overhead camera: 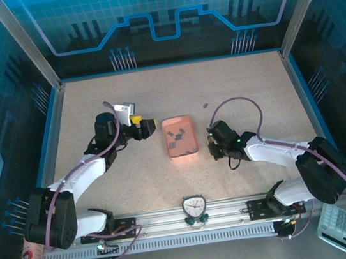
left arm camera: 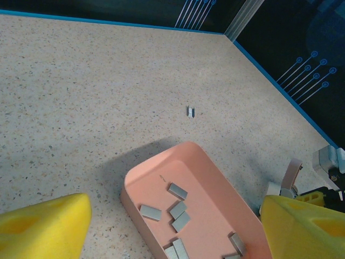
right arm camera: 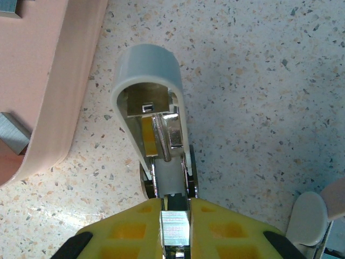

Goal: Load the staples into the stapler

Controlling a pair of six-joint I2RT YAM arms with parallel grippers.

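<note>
Grey staples point(left arm camera: 178, 208) lie loose in the pink tray point(left arm camera: 153, 162) mid-table, with one stray strip point(left arm camera: 190, 111) on the far side of it. None is picked up yet. My right gripper point(right arm camera: 175, 216) clamps the stapler point(right arm camera: 151, 102) just right of the tray, spring and channel bared, seemingly empty. My left gripper point(overhead camera: 147, 128) hangs wide open left of the tray, so picking and loading remain

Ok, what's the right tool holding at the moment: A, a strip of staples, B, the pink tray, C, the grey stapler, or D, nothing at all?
C: the right tool is closed on the back end of the grey stapler, which lies opened up with its spring showing.
</note>
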